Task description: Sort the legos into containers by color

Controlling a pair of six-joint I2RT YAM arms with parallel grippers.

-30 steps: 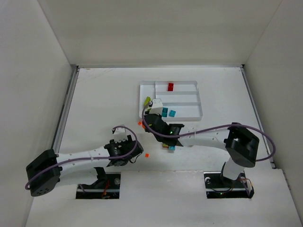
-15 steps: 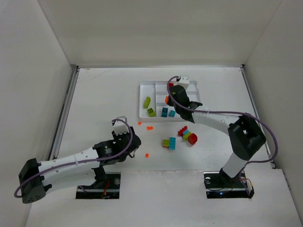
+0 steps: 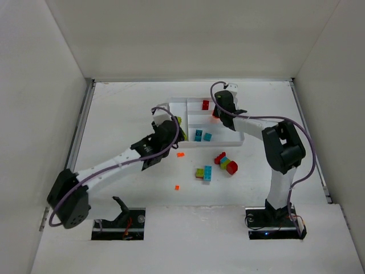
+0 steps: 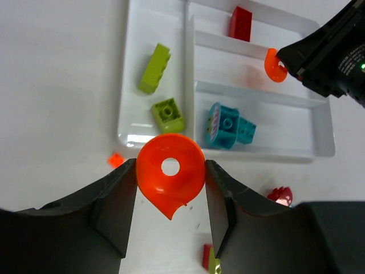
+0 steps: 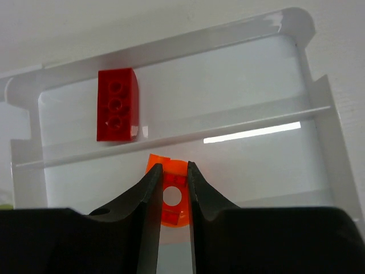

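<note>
Orange teardrop piece (image 4: 171,184): one, flat with a round hole, pinched edge to edge between the two fingers of the left gripper (image 4: 171,168).
Left jaws: pressed against the piece on both sides, partly spread by its width.
Orange round piece (image 5: 173,211): one, with a centre hole, clamped in the right gripper (image 5: 173,171).
Right jaws: nearly together, with only the thin piece between them.
Position of round piece: over the middle long section of the tray (image 4: 285,123). Contact with the floor cannot be told.
Red brick (image 5: 117,104): one, just ahead of the right jaws and to their left, lying in the next long section past the divider.
Lime bricks: two, ahead of the left jaws in the tall section, one long (image 4: 154,68) and one square (image 4: 167,114).
Teal bricks (image 4: 228,125): two, close together, ahead and slightly right of the left jaws in the nearest long section.
Small orange bits (image 3: 181,154): three on the table, two near the left jaws and one well behind them (image 3: 177,186).
Lime-and-teal pair (image 3: 203,172): one pair on the table outside the tray, behind both jaws.
Mixed cluster (image 3: 225,162): red, teal and lime pieces bunched beside that pair, count unclear.
</note>
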